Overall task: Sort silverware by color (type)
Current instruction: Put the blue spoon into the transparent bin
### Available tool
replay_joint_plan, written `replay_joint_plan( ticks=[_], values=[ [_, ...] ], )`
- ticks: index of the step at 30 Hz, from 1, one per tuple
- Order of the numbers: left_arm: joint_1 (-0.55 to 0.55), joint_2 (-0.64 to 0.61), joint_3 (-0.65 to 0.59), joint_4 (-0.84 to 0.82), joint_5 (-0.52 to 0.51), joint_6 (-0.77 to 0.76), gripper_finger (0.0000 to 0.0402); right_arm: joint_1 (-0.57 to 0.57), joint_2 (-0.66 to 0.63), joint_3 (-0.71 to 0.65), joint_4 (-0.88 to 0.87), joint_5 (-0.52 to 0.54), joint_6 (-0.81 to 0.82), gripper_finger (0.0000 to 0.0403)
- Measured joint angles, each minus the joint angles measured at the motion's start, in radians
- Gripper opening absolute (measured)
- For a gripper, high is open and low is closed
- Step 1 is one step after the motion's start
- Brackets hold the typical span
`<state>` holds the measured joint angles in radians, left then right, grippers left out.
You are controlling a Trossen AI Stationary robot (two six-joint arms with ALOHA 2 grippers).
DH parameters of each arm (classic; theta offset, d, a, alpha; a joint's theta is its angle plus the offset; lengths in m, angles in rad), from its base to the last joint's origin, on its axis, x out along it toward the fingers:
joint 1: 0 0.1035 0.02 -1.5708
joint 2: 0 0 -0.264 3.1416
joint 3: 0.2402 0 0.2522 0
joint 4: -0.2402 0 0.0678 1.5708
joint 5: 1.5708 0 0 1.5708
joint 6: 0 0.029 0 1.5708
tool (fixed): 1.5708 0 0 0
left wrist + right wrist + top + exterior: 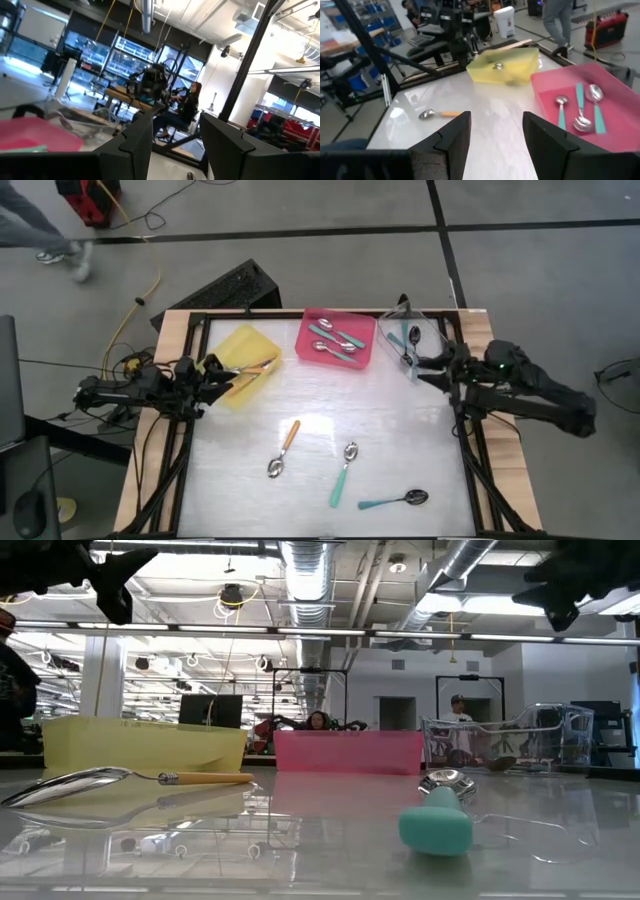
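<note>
Hovering open, the left gripper (pixel 212 373) sits at the yellow tray (pixel 236 350); the right gripper (pixel 428 366), also open, sits at the clear tray (pixel 436 330). 3 spoons lie loose on the table (pixel 400 430): 1 orange-handled spoon (pixel 283 450) and 1 teal spoon (pixel 343 474), both near-upright, and 1 teal-handled spoon (pixel 393 500) lying crosswise. The pink tray (pixel 313 346) holds 3 teal-handled spoons (pixel 337 340).

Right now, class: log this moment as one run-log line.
left tool: open, by yellow tray | right tool: open, by clear tray | table: three spoons loose

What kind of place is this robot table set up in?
Probably a robotics lab or workshop: exposed ceiling ducts, a polished concrete floor with a trailing yellow cable, and people seated at workstations beyond the table.
</note>
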<state>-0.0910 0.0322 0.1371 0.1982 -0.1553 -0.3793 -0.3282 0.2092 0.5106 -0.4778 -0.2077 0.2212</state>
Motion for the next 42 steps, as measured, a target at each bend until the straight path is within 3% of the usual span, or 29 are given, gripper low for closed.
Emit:
replay_joint_plan(
  ticks=[10,19,25,32,42],
  values=[
    [0.0,0.0,0.0,0.002,-0.045,0.084,0.0148,0.092,0.001,-0.161,0.256,0.0,-0.061,0.0205],
    [0.0,0.0,0.0,-0.064,-0.051,0.109,0.0148,0.178,0.001,-0.334,0.575,0.006,0.12,0.0205],
    [0.0,0.0,0.0,-0.074,-0.044,0.186,0.0148,0.247,0.005,-0.369,0.589,0.152,0.198,0.0205],
    [0.0,0.0,0.0,-0.098,-0.043,0.184,0.0148,0.356,0.107,-0.37,0.62,0.277,0.248,0.0205],
    [0.0,0.0,0.0,-0.102,-0.04,0.149,0.0148,0.503,0.303,-0.37,0.905,0.373,0.279,0.0205]
  ],
)
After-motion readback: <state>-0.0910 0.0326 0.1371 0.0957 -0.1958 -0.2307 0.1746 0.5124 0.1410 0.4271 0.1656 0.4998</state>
